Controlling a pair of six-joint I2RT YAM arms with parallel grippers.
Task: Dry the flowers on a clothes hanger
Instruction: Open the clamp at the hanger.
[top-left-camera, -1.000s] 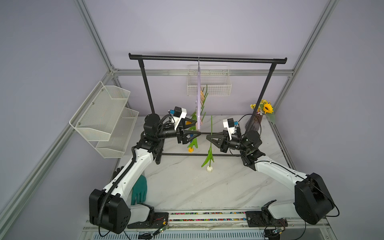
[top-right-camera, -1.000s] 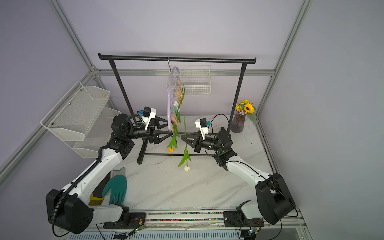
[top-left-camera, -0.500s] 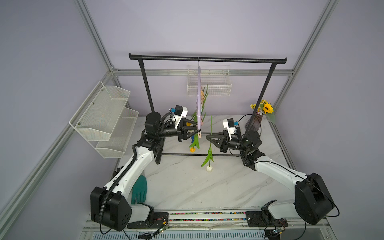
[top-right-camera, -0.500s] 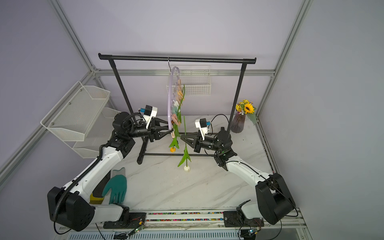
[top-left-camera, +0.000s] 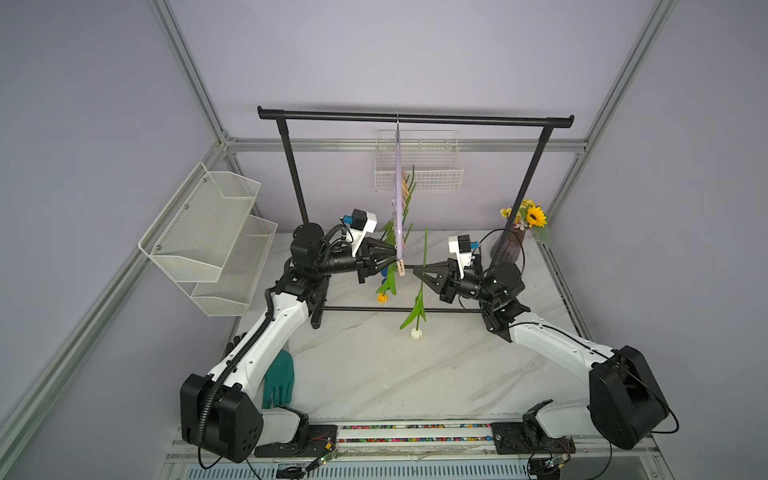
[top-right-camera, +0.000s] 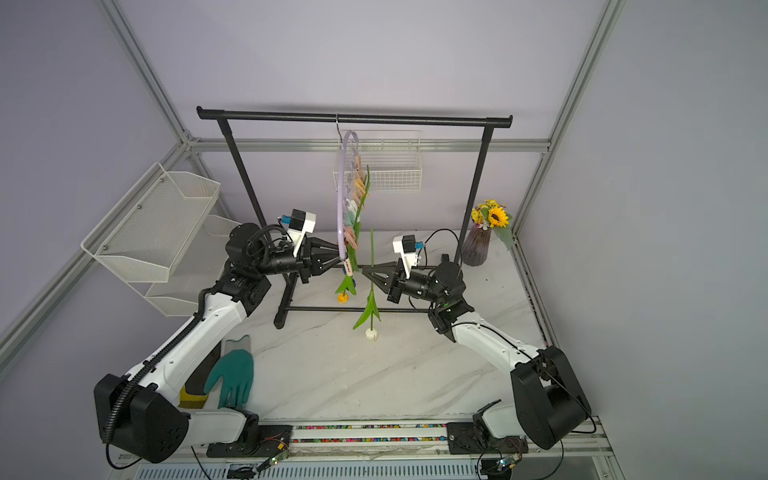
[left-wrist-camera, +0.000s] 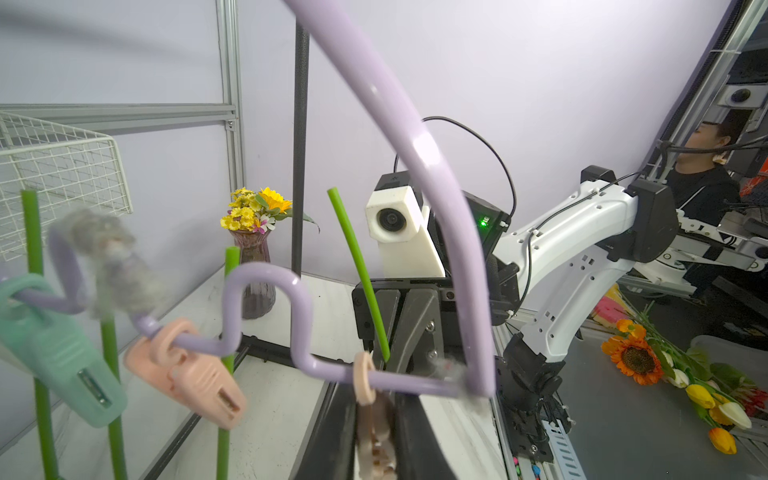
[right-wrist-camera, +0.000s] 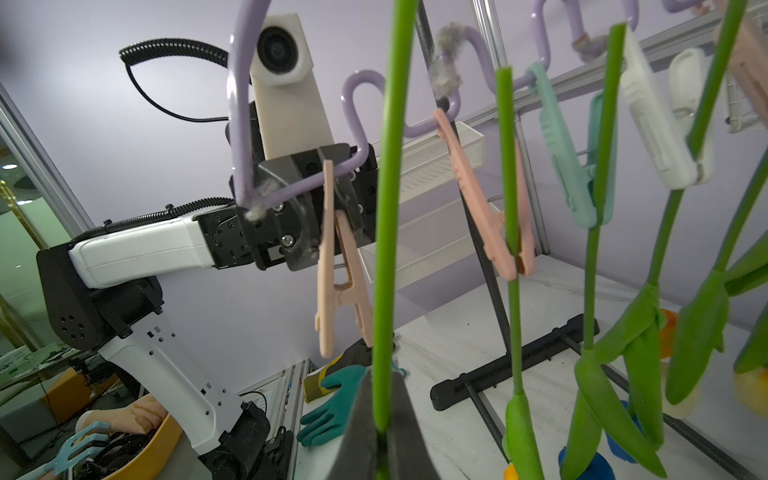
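The lilac clothes hanger (top-left-camera: 398, 199) (top-right-camera: 341, 199) hangs by its hook from the black rack, with several flowers (right-wrist-camera: 509, 166) clipped head-down in its pastel pins. My left gripper (top-left-camera: 395, 258) (left-wrist-camera: 376, 415) is shut on the peach clothespin (left-wrist-camera: 374, 432) (right-wrist-camera: 332, 270) at the hanger's near end, and the pin's lower tips stand apart. My right gripper (top-left-camera: 415, 272) (right-wrist-camera: 380, 432) is shut on a green stem (right-wrist-camera: 390, 208) of one flower, held upright just right of that pin. Its cream-white head (top-left-camera: 415, 333) (top-right-camera: 371, 334) hangs below.
The black garment rack (top-left-camera: 415, 118) spans the back, its foot bar (top-left-camera: 374, 309) on the marble table. White wire baskets (top-left-camera: 208, 232) hang at the left and one (top-left-camera: 417, 174) at the back wall. A sunflower vase (top-left-camera: 513, 245) stands back right; a green glove (top-left-camera: 278, 378) lies front left.
My left gripper has shut on the peach clothespin. The right arm and its flower have not moved.
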